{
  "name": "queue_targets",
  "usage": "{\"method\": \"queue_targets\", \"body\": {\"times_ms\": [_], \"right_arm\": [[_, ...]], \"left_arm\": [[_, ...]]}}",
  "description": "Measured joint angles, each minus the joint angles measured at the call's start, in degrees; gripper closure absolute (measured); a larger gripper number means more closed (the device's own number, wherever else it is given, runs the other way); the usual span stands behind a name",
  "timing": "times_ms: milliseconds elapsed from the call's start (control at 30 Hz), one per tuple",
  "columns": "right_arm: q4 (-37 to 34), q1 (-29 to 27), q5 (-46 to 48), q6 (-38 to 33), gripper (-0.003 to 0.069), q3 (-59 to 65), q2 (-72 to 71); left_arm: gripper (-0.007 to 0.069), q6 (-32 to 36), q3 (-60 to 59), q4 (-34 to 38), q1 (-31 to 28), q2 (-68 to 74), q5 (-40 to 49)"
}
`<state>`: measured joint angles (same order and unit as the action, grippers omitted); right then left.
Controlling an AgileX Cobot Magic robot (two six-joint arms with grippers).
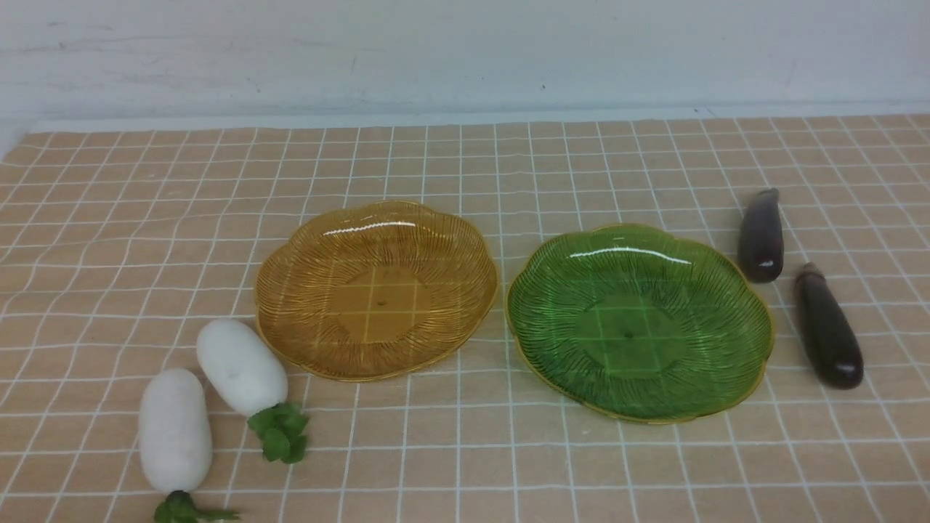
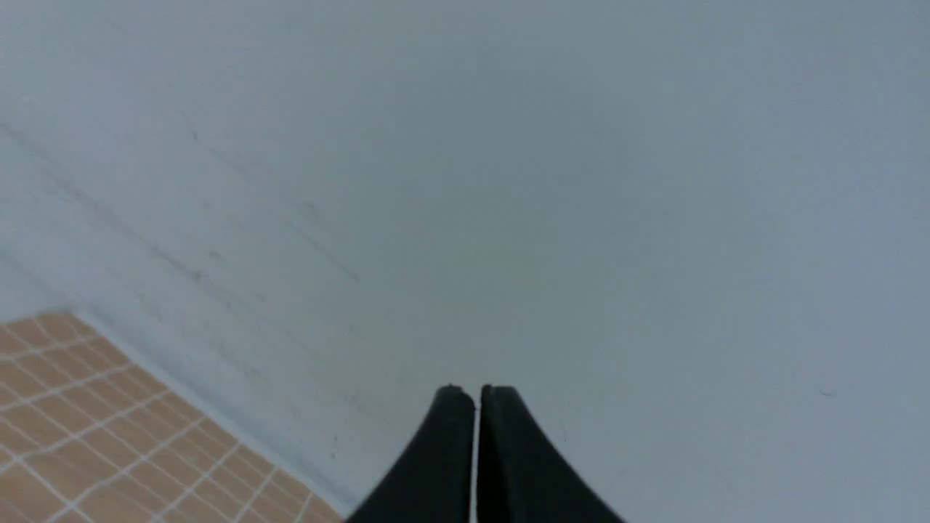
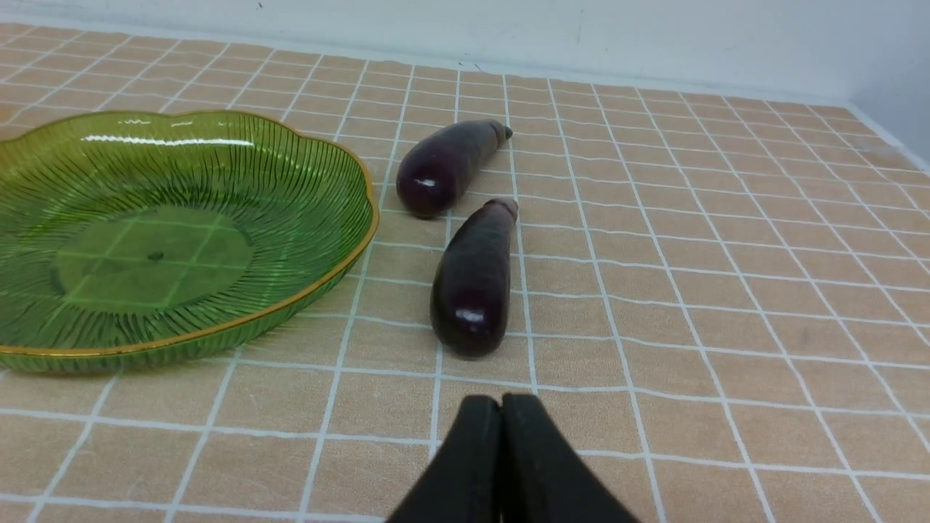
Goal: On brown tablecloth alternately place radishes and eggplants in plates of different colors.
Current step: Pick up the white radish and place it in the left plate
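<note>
On the brown tablecloth (image 1: pixel 465 465) an amber-yellow plate (image 1: pixel 305 261) and a green plate (image 1: pixel 538 290) stand side by side, both bare. Two white radishes (image 1: pixel 242 367) (image 1: pixel 174 430) lie left of the amber plate, leaves toward me. Two dark eggplants (image 1: pixel 761 235) (image 1: pixel 828 336) lie right of the green plate. No arm shows in the front view. My right gripper (image 3: pixel 501 401) is shut and holds nothing, a short way before the nearer eggplant (image 3: pixel 472 280); the other eggplant (image 3: pixel 447 165) and the green plate (image 3: pixel 341 247) lie beyond. My left gripper (image 2: pixel 476 392) is shut, facing the wall.
A pale wall (image 1: pixel 465 51) runs along the cloth's far edge. In the left wrist view only a corner of the tablecloth (image 2: pixel 87 428) shows beneath the wall (image 2: pixel 508 181).
</note>
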<state>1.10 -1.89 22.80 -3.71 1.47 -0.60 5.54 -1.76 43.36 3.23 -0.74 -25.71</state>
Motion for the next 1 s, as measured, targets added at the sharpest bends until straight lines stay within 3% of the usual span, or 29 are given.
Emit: {"method": "queue_targets", "body": {"times_ms": [167, 333, 500, 767, 900, 1000], "right_arm": [[-3.25, 0.00, -2.13, 2.38, 0.0674, 0.11, 0.00], [-18.38, 0.00, -12.07, 9.31, 0.0674, 0.15, 0.00], [-26.69, 0.00, -18.52, 11.34, 0.0674, 0.15, 0.00], [-31.68, 0.00, -20.82, 12.40, 0.0674, 0.17, 0.00], [-32.25, 0.00, -21.19, 12.46, 0.0674, 0.22, 0.00], [-32.65, 0.00, -20.72, 12.82, 0.0674, 0.22, 0.00]], "left_arm": [[0.0628, -0.09, 0.61, -3.49, 0.00, -0.07, -2.24], [0.0628, 0.93, 8.76, -4.43, 0.00, 0.29, 2.62], [0.0628, 6.16, 18.93, -5.02, 0.00, 5.82, 17.10], [0.0628, 12.21, 35.55, -8.10, 0.00, 26.98, 46.91], [0.0628, 11.91, 40.45, -13.37, 0.00, 39.72, 57.65], [0.0628, 7.95, 42.87, -22.60, 0.00, 51.00, 65.62]]}}
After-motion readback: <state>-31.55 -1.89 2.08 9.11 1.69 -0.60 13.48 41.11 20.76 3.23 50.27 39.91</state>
